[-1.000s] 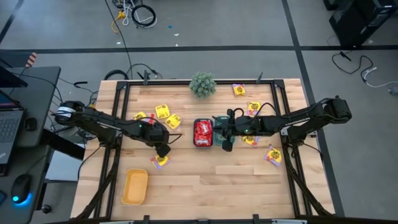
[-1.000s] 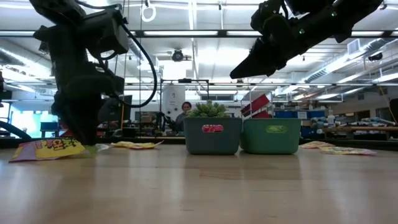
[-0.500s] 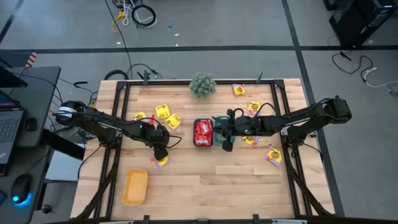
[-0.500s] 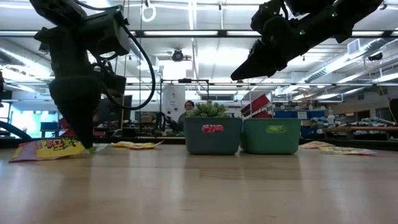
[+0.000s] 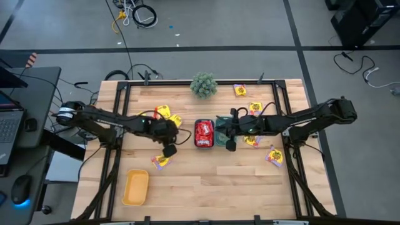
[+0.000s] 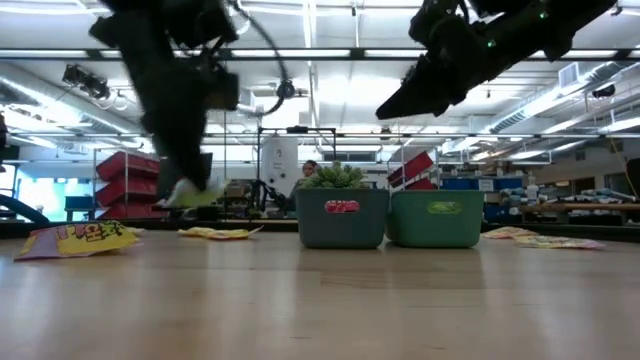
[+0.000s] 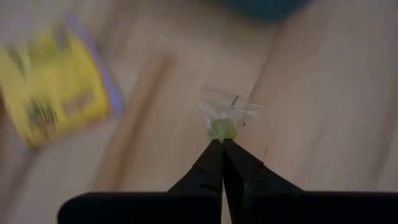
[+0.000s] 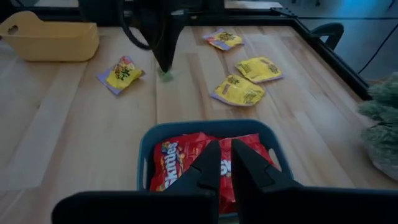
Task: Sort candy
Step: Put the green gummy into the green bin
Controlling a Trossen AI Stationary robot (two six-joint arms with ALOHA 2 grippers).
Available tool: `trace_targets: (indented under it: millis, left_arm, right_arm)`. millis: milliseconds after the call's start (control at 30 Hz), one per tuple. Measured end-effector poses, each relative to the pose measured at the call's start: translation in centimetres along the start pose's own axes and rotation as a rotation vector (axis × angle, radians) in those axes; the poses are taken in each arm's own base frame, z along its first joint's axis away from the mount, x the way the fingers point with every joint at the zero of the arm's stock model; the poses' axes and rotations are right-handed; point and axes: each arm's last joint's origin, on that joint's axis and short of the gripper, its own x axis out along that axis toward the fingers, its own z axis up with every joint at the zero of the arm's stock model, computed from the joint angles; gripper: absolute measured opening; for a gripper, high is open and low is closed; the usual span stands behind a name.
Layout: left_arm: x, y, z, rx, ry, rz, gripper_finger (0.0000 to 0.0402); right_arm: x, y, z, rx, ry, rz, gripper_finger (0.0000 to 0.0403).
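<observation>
Left hand point(image 7: 222, 142) now lifts off the wooden tabletop point(image 5: 206, 187), pinching a pale green candy point(image 7: 224, 127); a workshop room lies behind.

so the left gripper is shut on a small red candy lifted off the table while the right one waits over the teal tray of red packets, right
Not quite. The left gripper is shut on a small pale green candy, not a red one; the left wrist view shows it pinched at the fingertips. The rest holds: it is off the table, and the right gripper waits over the teal tray of red packets.

Tiny pale green candy point(image 7: 225, 122) pinched aloft; yellow packets point(image 5: 164, 112) flat on wood.
</observation>
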Motion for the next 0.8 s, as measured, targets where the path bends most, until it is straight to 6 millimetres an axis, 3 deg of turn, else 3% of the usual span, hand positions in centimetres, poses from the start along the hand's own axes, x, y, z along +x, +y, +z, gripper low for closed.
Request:
trace_targets:
  millis: [200,367,800]
  left_arm:
    - [-2.0,-0.1,4.9,0.088,-0.197,-0.07,0.0003]
    - [-1.8,-0.5,9.1,0.21,-0.262,-0.089,0.0001]
    - [4.3,-2.3,18.4,0.451,-0.285,-0.166,0.0]
  right_arm:
    - [-3.1,-0.8,0.8,0.021,0.005,-0.073,0.0027]
    - [-4.8,-2.0,0.9,0.04,0.025,-0.15,0.0028]
    - [-7.8,-5.2,0.8,0.081,0.061,-0.269,0.0028]
